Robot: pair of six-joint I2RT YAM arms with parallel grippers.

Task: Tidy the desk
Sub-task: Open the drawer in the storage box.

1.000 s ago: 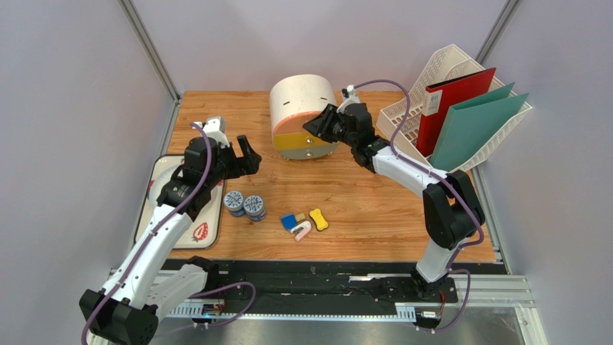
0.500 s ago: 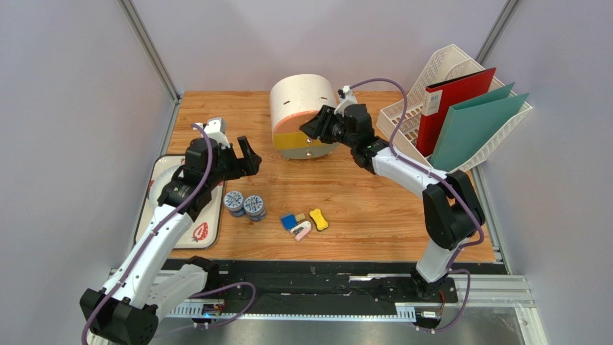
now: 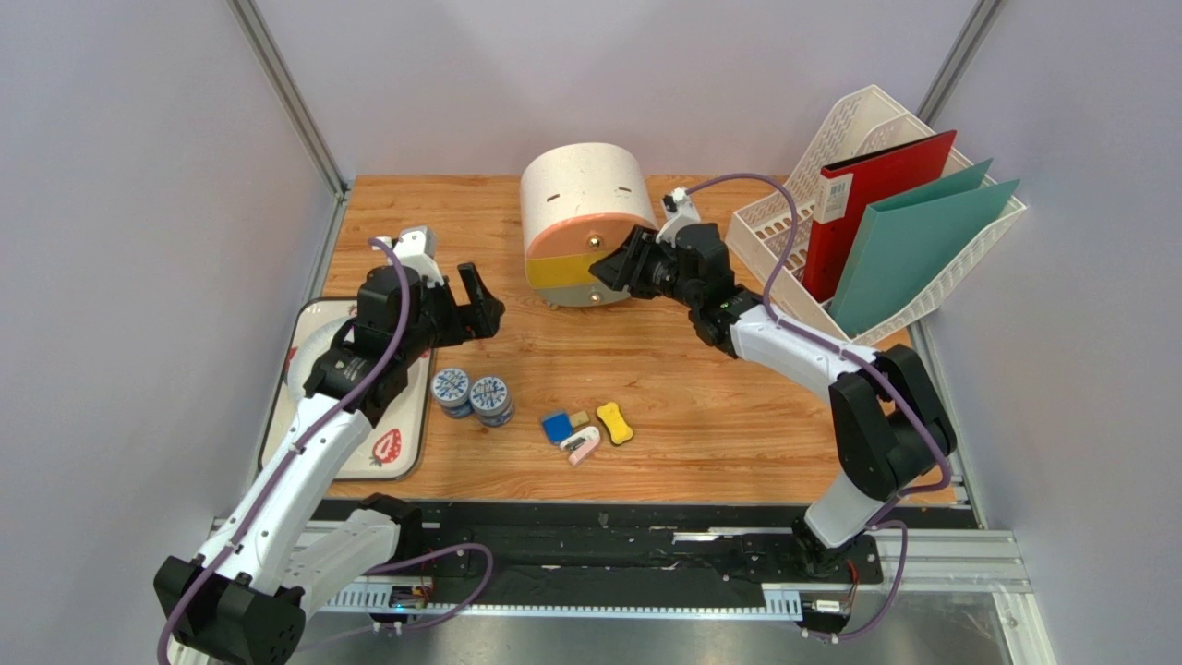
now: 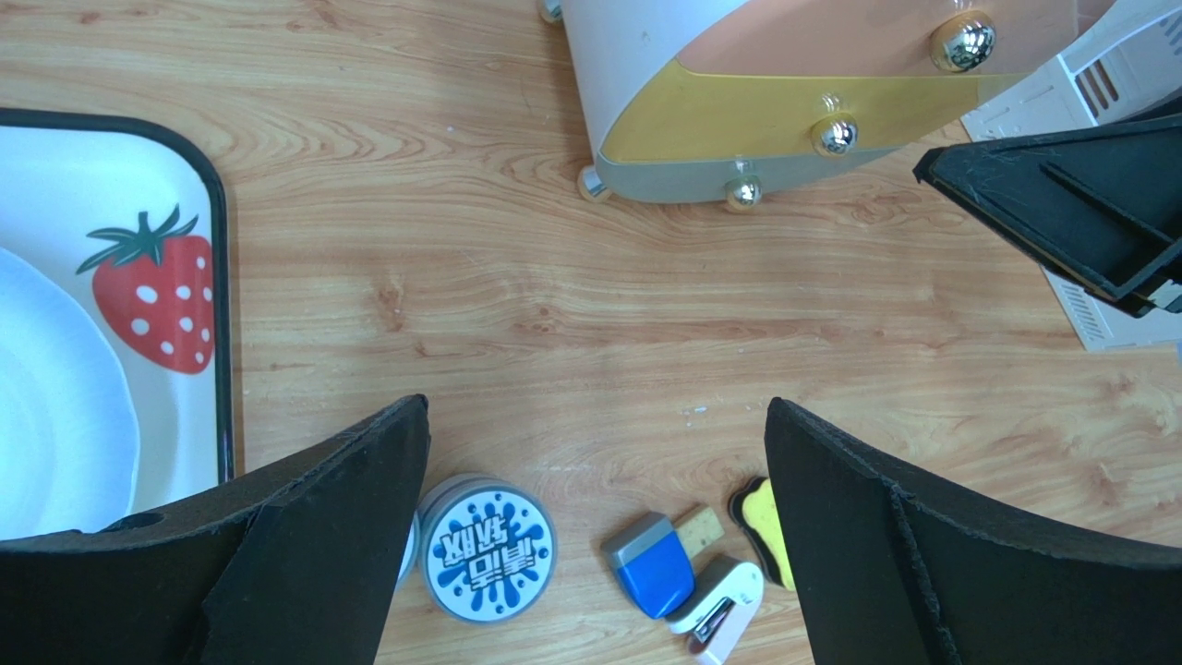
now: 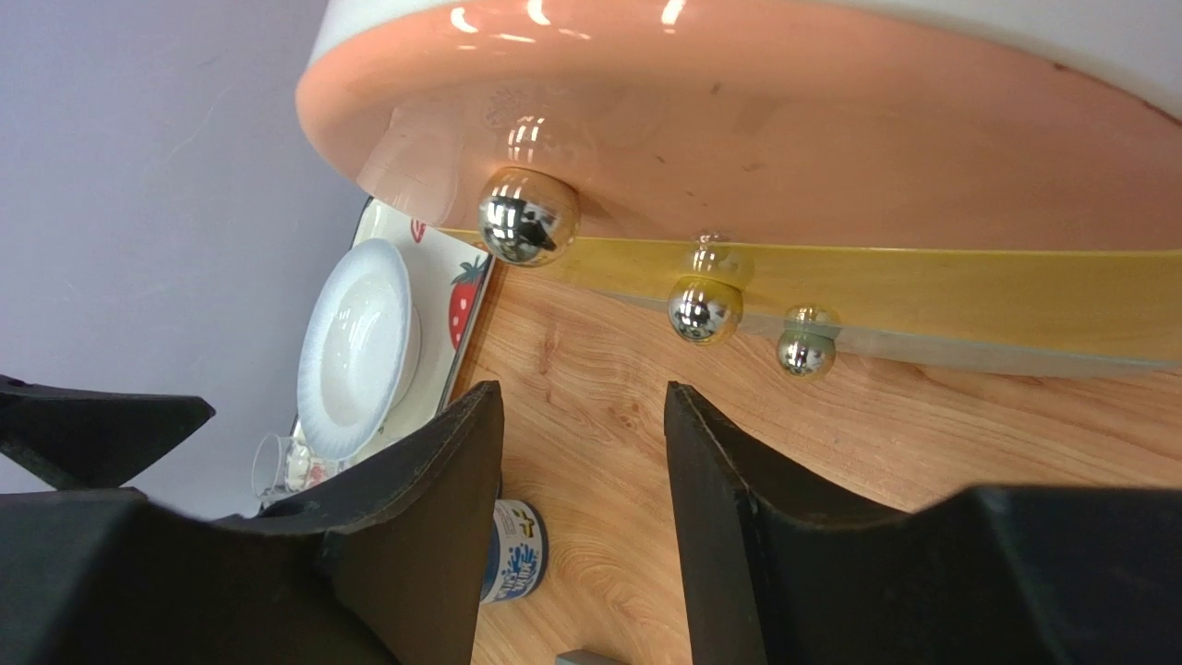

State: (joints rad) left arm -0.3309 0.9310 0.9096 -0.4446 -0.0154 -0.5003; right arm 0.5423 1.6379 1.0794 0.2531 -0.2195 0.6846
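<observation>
The desk (image 3: 722, 402) is a wood-grain top. At its back stands a round cream drawer box (image 3: 583, 194) with a pink drawer (image 5: 777, 125) over a yellow one (image 5: 971, 298), each with a chrome knob (image 5: 527, 218). My right gripper (image 3: 608, 263) (image 5: 583, 395) hovers open just in front of the knobs, touching none, with nothing between its fingers. My left gripper (image 3: 465, 294) (image 4: 594, 409) hangs wide open and empty above two blue-and-white tins (image 3: 470, 394) (image 4: 486, 547). Beside them lie a blue eraser (image 4: 652, 565), a white stapler (image 4: 719, 610) and a yellow piece (image 4: 767, 520).
A white strawberry-print tray (image 3: 396, 441) with a white plate (image 5: 358, 347) lies at the desk's left edge. A white file rack (image 3: 798, 222) holding a red folder (image 3: 867, 208) and a green folder (image 3: 923, 243) leans at the back right. Metal frame posts stand at the rear corners.
My right gripper has opened wider and drawn back a little from the drawer front toward the near side. The left arm has not moved.
</observation>
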